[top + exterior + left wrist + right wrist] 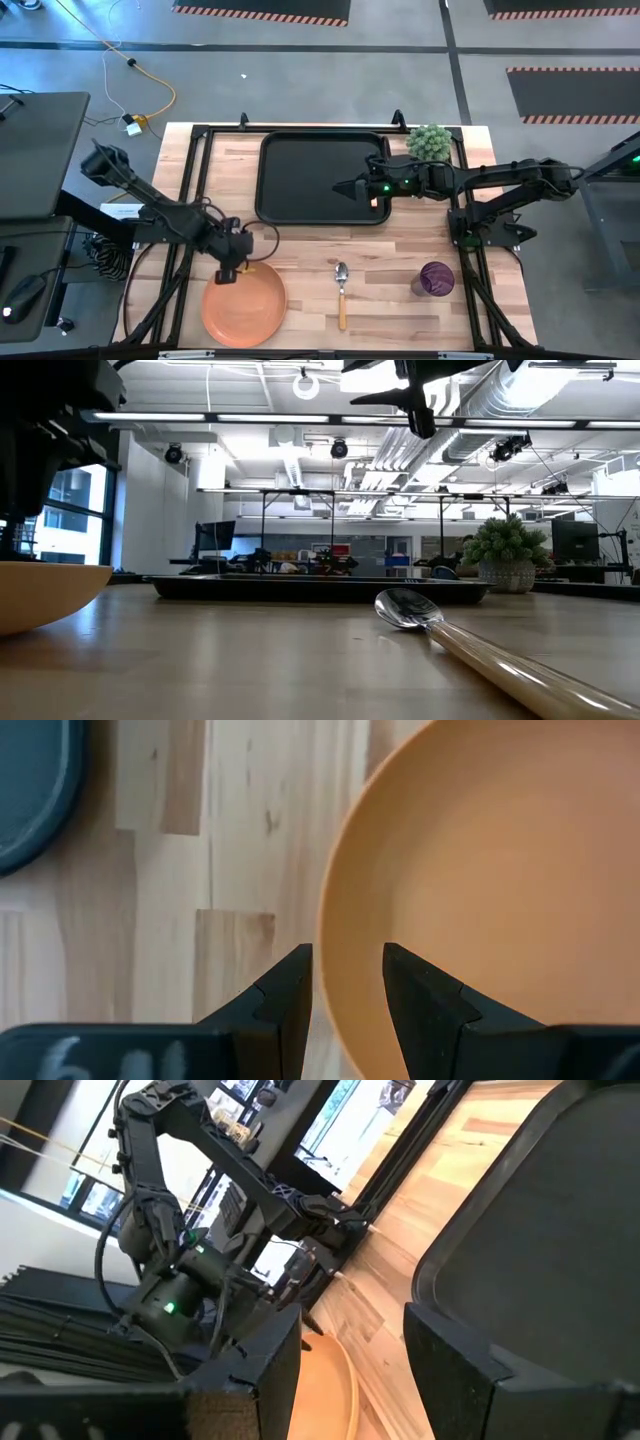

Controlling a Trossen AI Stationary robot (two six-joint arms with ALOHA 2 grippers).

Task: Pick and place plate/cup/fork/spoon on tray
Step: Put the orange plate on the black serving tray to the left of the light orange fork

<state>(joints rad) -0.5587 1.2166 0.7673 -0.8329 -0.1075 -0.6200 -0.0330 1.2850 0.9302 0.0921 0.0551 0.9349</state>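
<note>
The orange plate (243,308) lies flat near the table's front left; in the left wrist view the plate (490,870) fills the right part of the frame. My left gripper (228,274) hangs over the plate's far left rim, pointing down and open. Its fingers (285,995) stand one outside and one inside the rim (325,935), with no touch showing. The spoon (341,290) lies flat at front centre, bowl toward the tray (322,175). The purple cup (436,279) stands at front right. My right gripper (340,186) hovers open over the tray's right part. The fork is out of view.
A green potted plant (428,142) stands at the tray's far right corner. Black frame rails run along the table's left (190,190) and right (462,230) sides. Bare wood lies between the tray's near rim and the plate, spoon and cup.
</note>
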